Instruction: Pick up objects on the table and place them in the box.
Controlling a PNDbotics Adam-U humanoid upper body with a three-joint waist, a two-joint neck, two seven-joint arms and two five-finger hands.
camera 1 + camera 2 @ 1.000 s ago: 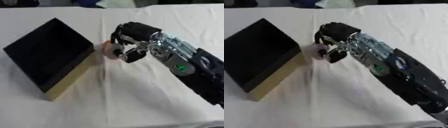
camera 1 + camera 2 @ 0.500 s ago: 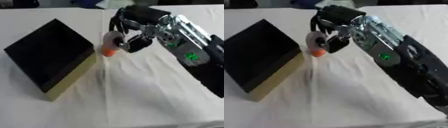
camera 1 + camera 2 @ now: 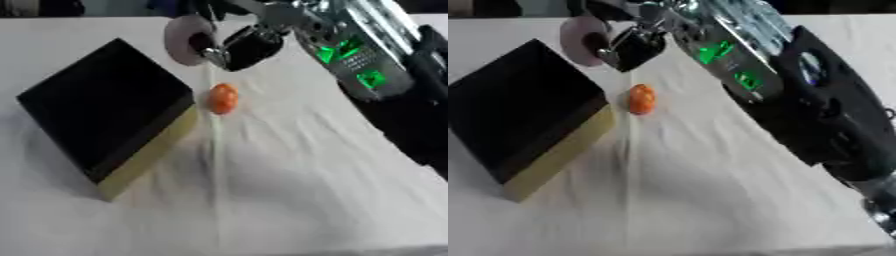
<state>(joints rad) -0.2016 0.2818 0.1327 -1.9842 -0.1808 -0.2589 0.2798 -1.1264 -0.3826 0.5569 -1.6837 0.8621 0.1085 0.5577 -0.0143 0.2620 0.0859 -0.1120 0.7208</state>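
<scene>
The right hand (image 3: 241, 42) pinches a pale roll (image 3: 188, 33) above the table (image 3: 289, 175). An orange ball (image 3: 222, 98) lies beside the black box (image 3: 105, 107).

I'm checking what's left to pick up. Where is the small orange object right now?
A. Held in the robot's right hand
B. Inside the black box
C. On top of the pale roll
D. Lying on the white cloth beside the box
D: the small orange object lies on the white cloth just right of the box, while the right hand holds a pale roll above it.
</scene>
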